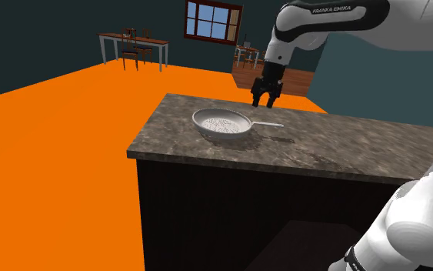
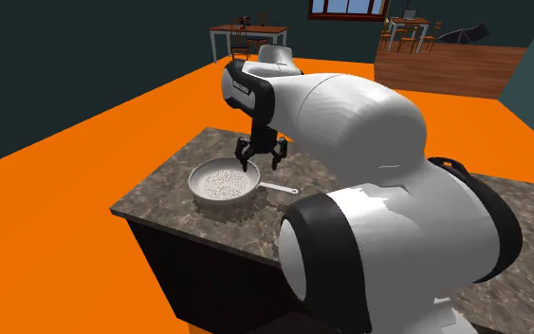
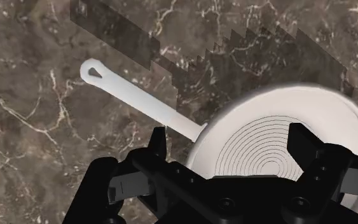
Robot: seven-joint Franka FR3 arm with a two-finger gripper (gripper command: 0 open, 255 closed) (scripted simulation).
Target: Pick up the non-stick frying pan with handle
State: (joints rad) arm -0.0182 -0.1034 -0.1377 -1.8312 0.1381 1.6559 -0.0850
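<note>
Two black fingers (image 3: 158,145) of our gripper (image 1: 266,95) are standing apart, empty, because we are apparently lining up over the white frying pan (image 1: 221,125). It is lying on the marble counter (image 1: 345,146), its handle (image 1: 268,125) pointing to three o'clock in the shoulder view.

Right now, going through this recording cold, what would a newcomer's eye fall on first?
The bright orange floor around the work surface hits first. Next comes the pale frying pan, its long thin handle stretched out flat on the dark marbled counter. The black hand hangs over the pan near where the handle joins, fingers apart and gripping nothing.
</note>
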